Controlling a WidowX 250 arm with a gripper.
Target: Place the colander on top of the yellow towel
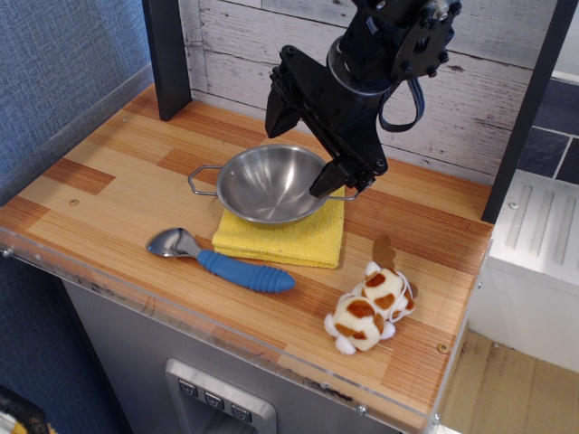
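The colander [270, 184], a round shiny steel bowl with wire loop handles, rests on the yellow towel [288, 239], which lies flat near the middle of the wooden counter. The bowl overhangs the towel's left and back edges. My black gripper [301, 152] hangs just above the bowl's back rim with its jaws spread wide. One finger [281, 107] is behind the bowl and the other finger [331, 175] is at the right rim near the right handle. The gripper holds nothing.
A metal spoon with a blue ribbed handle [221, 259] lies in front of the towel. A brown-and-white plush toy [369, 306] lies at the front right. A dark post [168, 56] stands at the back left; a white plank wall [253, 45] is behind.
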